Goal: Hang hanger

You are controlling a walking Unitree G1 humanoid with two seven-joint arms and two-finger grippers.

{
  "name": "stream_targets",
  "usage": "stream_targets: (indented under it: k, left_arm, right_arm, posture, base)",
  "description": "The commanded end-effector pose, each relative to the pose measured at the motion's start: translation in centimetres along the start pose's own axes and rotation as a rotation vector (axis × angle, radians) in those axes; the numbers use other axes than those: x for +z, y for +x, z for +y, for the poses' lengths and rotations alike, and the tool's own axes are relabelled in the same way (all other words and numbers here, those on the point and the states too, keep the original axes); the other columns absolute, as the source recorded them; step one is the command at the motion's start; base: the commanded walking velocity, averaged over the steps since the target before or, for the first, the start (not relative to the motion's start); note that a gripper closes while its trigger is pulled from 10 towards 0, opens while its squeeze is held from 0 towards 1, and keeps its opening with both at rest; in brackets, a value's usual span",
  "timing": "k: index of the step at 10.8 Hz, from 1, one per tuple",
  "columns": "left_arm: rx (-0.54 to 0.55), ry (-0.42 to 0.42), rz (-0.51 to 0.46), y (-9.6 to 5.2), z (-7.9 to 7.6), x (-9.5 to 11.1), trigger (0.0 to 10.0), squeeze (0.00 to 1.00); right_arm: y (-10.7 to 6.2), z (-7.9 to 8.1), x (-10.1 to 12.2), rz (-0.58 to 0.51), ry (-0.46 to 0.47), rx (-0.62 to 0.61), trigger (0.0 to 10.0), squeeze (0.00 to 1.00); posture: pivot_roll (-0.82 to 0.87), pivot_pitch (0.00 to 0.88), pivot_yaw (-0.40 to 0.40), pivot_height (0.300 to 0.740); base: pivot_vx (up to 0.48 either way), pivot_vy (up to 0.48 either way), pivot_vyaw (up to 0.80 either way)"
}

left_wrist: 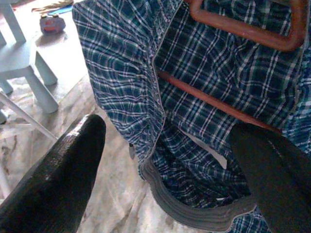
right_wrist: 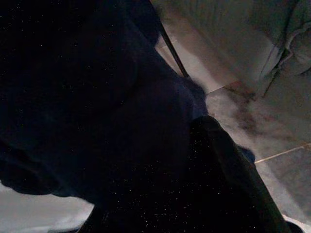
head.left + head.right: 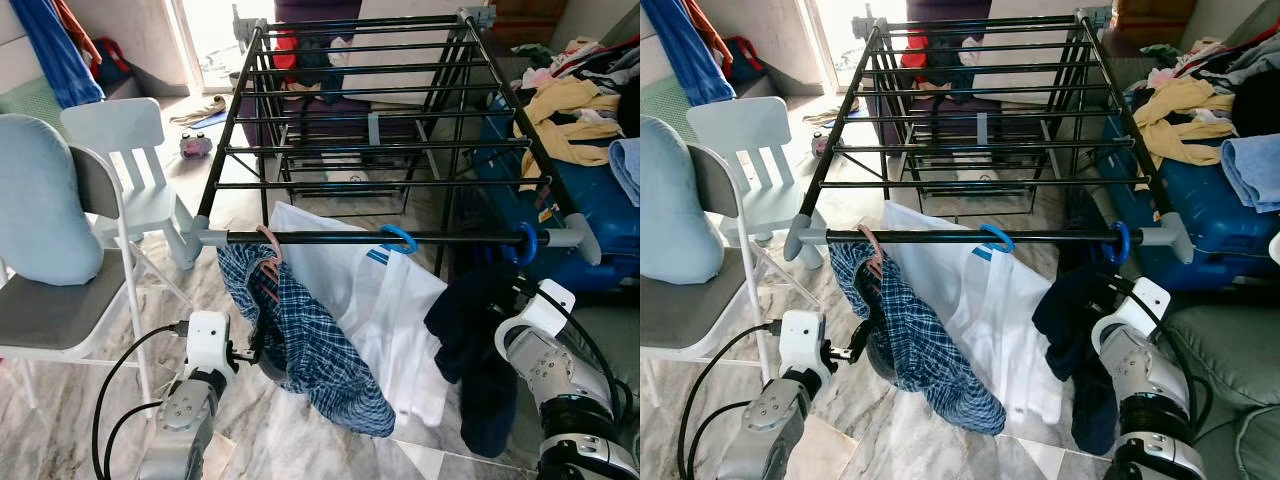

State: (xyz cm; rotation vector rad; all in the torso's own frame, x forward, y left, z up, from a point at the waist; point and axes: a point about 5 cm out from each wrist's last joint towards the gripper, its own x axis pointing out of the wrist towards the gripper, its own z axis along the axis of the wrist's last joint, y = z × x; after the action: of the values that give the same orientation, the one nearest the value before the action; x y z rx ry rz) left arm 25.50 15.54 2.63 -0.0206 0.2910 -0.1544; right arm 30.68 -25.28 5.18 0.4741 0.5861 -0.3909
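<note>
A black drying rack stands before me. Three hangers hang on its front bar. A pink hanger at the left carries a blue plaid shirt. A blue hanger in the middle holds a white shirt. Another blue hanger at the right holds a dark navy garment. My left gripper is open, low beside the plaid shirt; in the left wrist view its fingers stand apart before the shirt and the hanger's bar. My right arm reaches into the navy garment, which hides its gripper.
A grey folding chair with a light blue cushion and a small white chair stand at the left. A blue case piled with clothes sits right of the rack. A grey-green sofa is at the near right. The floor is marble tile.
</note>
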Motion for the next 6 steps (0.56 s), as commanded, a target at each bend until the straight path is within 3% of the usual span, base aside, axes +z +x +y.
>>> stream_targets:
  k: [1, 2, 4, 5, 6]
  left_arm:
    - [0.012, 0.016, 0.017, 0.1, 0.3, -0.1, 10.0, 0.00]
    - [0.018, 0.022, 0.016, 0.1, 0.4, 0.0, 10.0, 0.00]
    - [0.036, 0.034, -0.003, 0.1, 0.5, 0.3, 10.0, 0.00]
    - [0.061, 0.025, -0.033, 0.0, 0.8, 0.6, 10.0, 0.00]
    - [0.073, 0.026, -0.034, 0.0, 0.9, 0.6, 10.0, 0.00]
  right_arm:
    - [0.1, 0.0, -0.7, 0.036, -0.001, 0.002, 10.0, 0.64]
    - [0.1, -0.2, -0.7, 0.027, -0.018, 0.011, 10.0, 1.00]
    - [-0.4, -0.2, -0.2, -0.068, -0.126, 0.045, 10.0, 1.00]
    - [-1.4, 0.4, -0.5, -0.130, -0.299, 0.123, 10.0, 1.00]
    - [-2.2, -0.1, -0.4, -0.190, -0.339, 0.113, 10.0, 1.00]
  posture:
    - [-0.13, 0.000, 0.050, 0.740]
    - [-0.13, 0.000, 0.050, 0.740]
    - [-0.13, 0.000, 0.050, 0.740]
    - [-0.13, 0.000, 0.052, 0.740]
    - [-0.13, 0.000, 0.051, 0.740]
  base:
    - [0.000, 0.000, 0.00]
    - [0.000, 0.000, 0.00]
    - [0.000, 0.000, 0.00]
    - [0.000, 0.000, 0.00]
    - [0.000, 0.000, 0.00]
